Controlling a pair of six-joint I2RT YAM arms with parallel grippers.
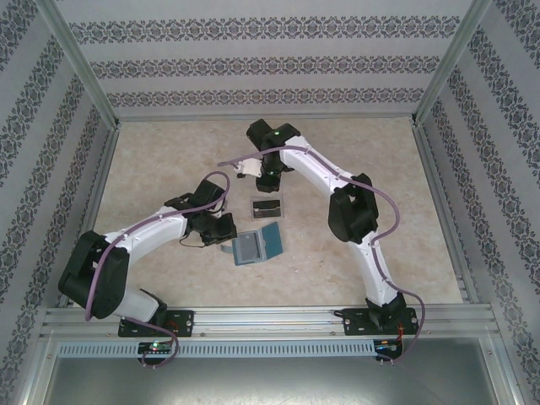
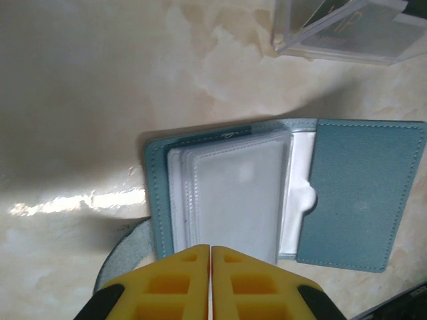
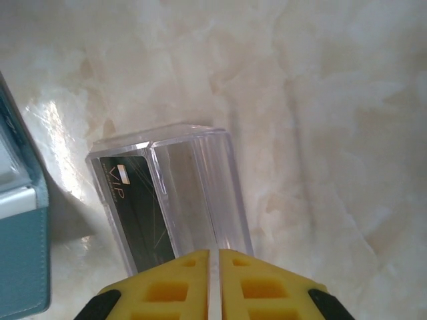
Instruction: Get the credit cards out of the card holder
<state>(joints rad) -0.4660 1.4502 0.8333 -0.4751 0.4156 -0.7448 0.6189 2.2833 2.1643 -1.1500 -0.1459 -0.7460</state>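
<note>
left fingers [image 2: 209, 255] pressed together over the near edge of the open teal card holder [image 2: 360, 193], soft and flat mid-tabletop. right fingers [image 3: 213, 257] together above a clear box [image 3: 197, 187] holding a dark vip card [image 3: 137, 207]. the card looks thin, stiff and slick, so pinch an edge.

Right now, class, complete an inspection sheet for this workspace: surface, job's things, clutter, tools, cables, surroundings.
Surface: glossy beige marbled table.
Job's things: teal card holder lies open, clear sleeves up; whether cards remain inside cannot be told. A dark card shows through the clear plastic box.
Clutter: the clear plastic box, beside the holder.
Tools: left tool shut by the holder's sleeves; right tool shut over the box.
Cables: a purple cable along each arm.
Surroundings: patterned walls, metal frame.
</note>
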